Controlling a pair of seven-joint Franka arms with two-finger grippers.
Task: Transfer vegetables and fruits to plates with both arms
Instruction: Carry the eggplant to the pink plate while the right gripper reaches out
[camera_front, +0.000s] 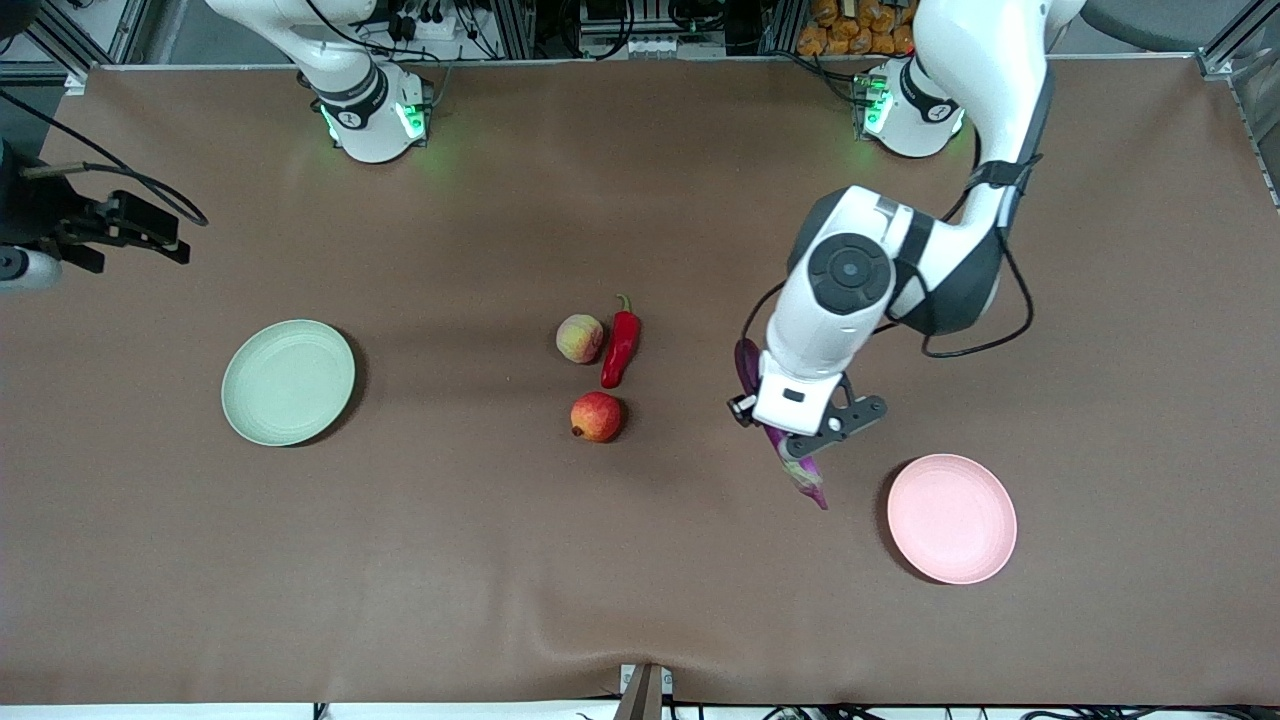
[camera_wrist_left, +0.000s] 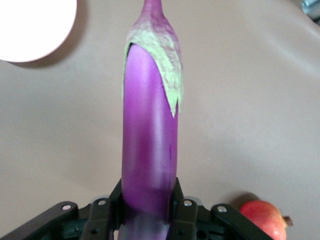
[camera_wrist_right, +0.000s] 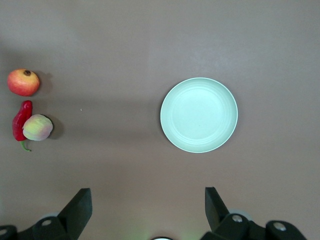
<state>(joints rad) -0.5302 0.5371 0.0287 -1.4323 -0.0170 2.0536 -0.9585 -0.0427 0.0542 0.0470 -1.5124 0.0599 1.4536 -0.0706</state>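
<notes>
- Left gripper (camera_front: 800, 440) is clamped on the eggplant (camera_front: 790, 455), held up off the table w/ the fingers (camera_wrist_left: 182, 212) pinching its middle; about half of its length sticks out past the fingertips, calyx end leading.
- Step in hand, as I judge it: carry the eggplant to the pink plate (camera_front: 952, 518), which sits just beside the gripper toward the left arm's end of the table.
- To do it well: keep the carry low and slow, since a long overhang can swing; bring the eggplant's middle over the plate centre; lower till it rests, then let go.
- Eggplant: long, slender, glossy purple skin, likely slick; calyx matte, pale green, wrinkled.
- Pink plate: round, matte, faintly ridged, shallow rim, so a roll-off is possible.
- Well apart from the left gripper, mid-table: pomegranate (camera_front: 596, 416), round, red-orange, small crown; peach (camera_front: 580, 338), round, pale yellow-pink; chili pepper (camera_front: 621, 346), shiny red, curved green stem, touching or just beside the peach.
- Right gripper (camera_wrist_right: 147, 210) waits w/ fingers spread wide, holding nothing, high over the table edge at the right arm's end.
- Green plate (camera_front: 288, 382): round, matte mint, ridged, empty, below and ahead of the right gripper.
</notes>
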